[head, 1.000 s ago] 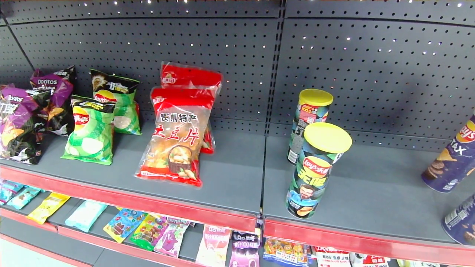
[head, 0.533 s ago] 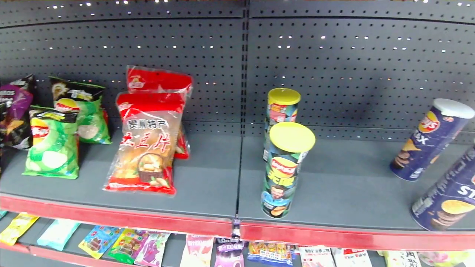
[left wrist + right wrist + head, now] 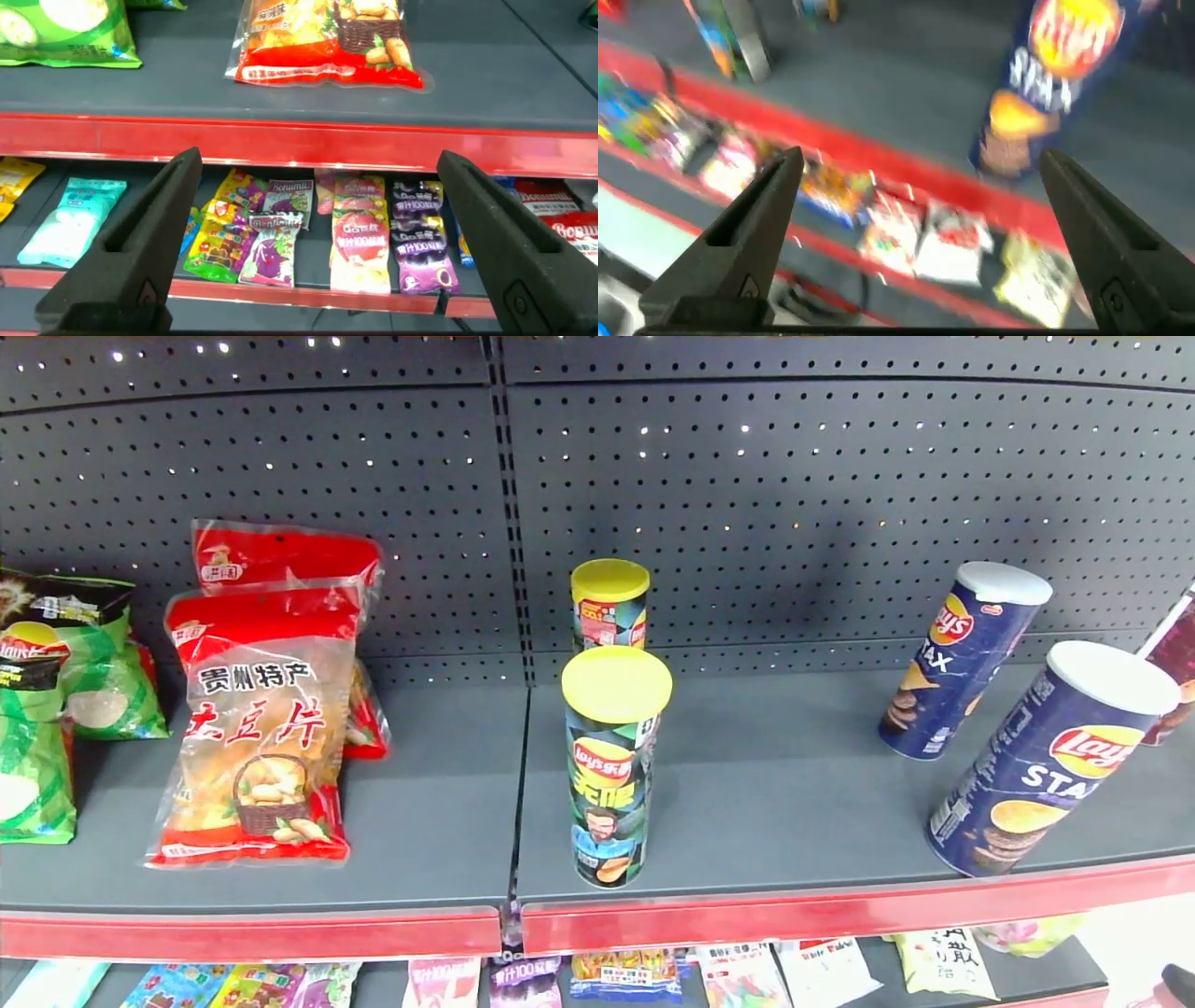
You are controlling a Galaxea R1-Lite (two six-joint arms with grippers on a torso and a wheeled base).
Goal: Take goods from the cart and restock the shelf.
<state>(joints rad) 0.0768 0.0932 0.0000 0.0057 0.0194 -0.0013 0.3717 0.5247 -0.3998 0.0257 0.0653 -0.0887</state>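
- Head view: the shelf [image 3: 747,784] has two yellow-lidded cans [image 3: 611,775] standing one behind the other. Two navy cans [image 3: 966,663] with white lids stand off to the right. On the left are two red-topped clear bags [image 3: 257,737] with red lettering and a basket picture, plus two green chip bags [image 3: 98,681].
- Left wrist view: the left end effector [image 3: 318,159] is spread wide, nothing in it, in front of the shelf's red edge. Small candy packets [image 3: 360,252] lie below that edge.
- Right wrist view: pretty blurry, but the right end effector [image 3: 922,157] is spread and empty too, with one of the navy cans beyond it near the red lip.
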